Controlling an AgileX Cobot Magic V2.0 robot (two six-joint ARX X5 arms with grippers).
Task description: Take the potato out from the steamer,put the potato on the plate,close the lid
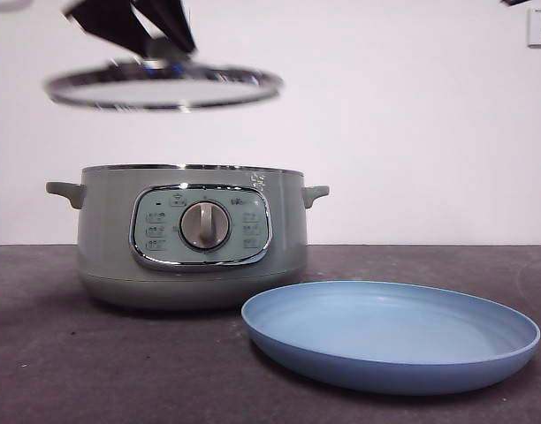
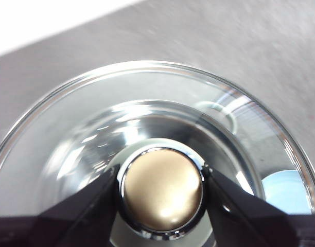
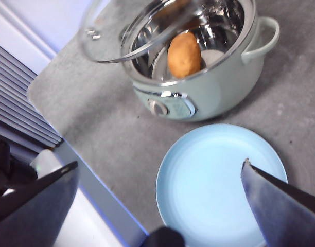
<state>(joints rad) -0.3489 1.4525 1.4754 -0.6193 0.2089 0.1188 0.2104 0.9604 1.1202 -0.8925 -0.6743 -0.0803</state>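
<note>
Orange-brown, the potato [image 3: 184, 54] lies inside the open steamer [image 3: 209, 82], beyond the plate [image 3: 219, 185] from the right hand [image 3: 160, 177], which hangs released over the tabletop [image 3: 95, 123]. The left hand [image 2: 161, 180] clenches the lid [image 1: 164, 88] aloft (only the right wrist view shows the potato).

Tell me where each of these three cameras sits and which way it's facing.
Front view: low at table height, looking level across at the steamer and plate; a dark hand holds the lid at the top.
Left wrist view: on the left arm, looking down onto the lid's knob, which the left hand grips.
Right wrist view: on the right arm, high, looking down at the plate, steamer and potato; the right hand shows wide apart.
All three share the lid.
</note>
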